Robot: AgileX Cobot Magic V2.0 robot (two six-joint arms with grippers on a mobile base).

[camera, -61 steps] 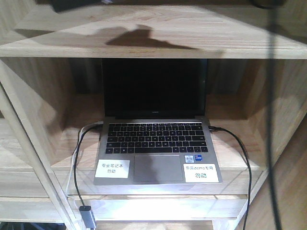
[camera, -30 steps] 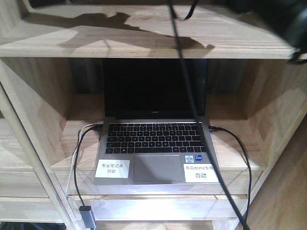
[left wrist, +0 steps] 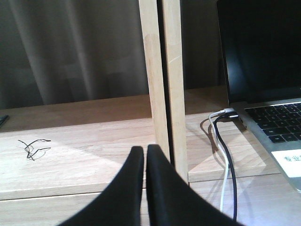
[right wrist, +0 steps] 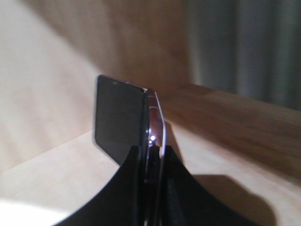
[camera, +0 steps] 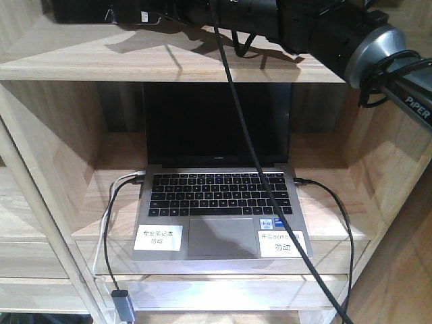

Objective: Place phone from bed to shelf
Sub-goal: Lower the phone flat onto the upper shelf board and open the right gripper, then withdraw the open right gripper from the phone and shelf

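In the exterior front-facing view, the right arm point(camera: 317, 30) reaches leftward across the top shelf point(camera: 169, 57), its far end and the phone point(camera: 101, 10) cut off by the upper edge, so the grip is hard to make out here. A black cable point(camera: 270, 175) hangs from the arm across the open laptop point(camera: 219, 196) in the cubby below. Half a second ago only the cable and a corner of the arm showed; now the arm spans most of the board.

In the left wrist view, the left gripper point(left wrist: 145, 155) has its fingers pressed together with nothing between them, above a lower board beside a wooden upright point(left wrist: 162, 84). The laptop is cut off at the right edge.

In the right wrist view, the right gripper point(right wrist: 149, 153) clamps the phone point(right wrist: 120, 125) edge-on, standing upright over the shelf point(right wrist: 56, 183) near its side wall; the phone's lower part is hidden between the fingers point(right wrist: 129, 188).
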